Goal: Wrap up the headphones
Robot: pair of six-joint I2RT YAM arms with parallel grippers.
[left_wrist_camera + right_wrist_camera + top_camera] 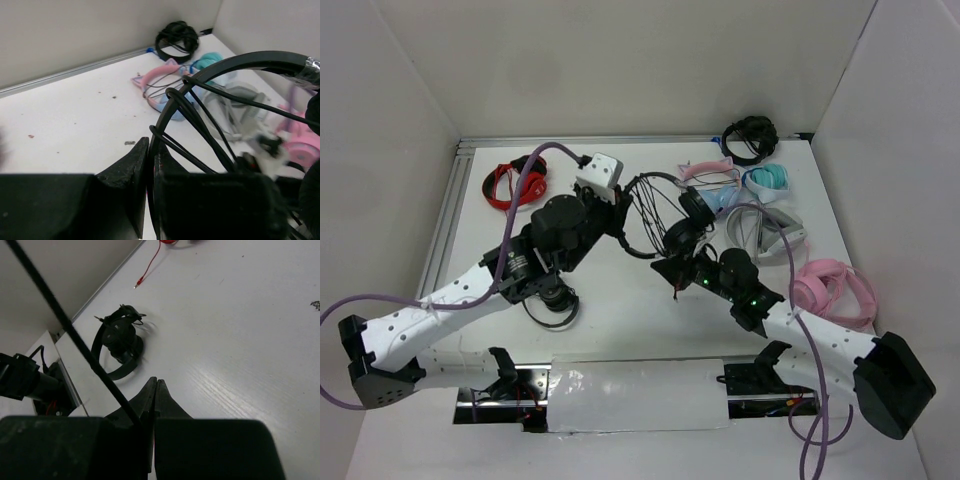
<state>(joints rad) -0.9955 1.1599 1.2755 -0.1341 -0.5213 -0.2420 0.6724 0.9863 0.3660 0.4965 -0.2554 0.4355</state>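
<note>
Headphones (680, 236): black, with a thin wire-like headband bent into a hoop and round earcups. They are held over the middle of the table (620, 335), between the two grippers.
Cable (74, 335): thin, smooth and black. Several strands cross the hoop (clearest from the left wrist), and one taut strand slants down into the right fingers.
Left gripper (623, 208): matte black fingers with a rough, grainy face, closed tight on the headband with the hoop rising out of the seam.
Right gripper (671, 270): wedge-shaped black fingers pinched together on the cable, above the table's middle.
Table: flat, white and faintly streaked, with a few dark specks.
Rail (445, 220): ribbed silver metal along the table's left edge.
Walls (640, 60): plain white panels enclosing the table's left, far and right sides.
Red-and-black pair (515, 183): glossy, at the table's far left.
Compact black pair (750, 138): at the table's far right corner.
Pastel pairs: a pink pair with cat ears (705, 171), a teal pair (767, 180), a grey pair (767, 228) and a padded pink pair (832, 288), all along the table's right side.
Small black pair (120, 342): lying flat near the table's near left, under the left arm.
</note>
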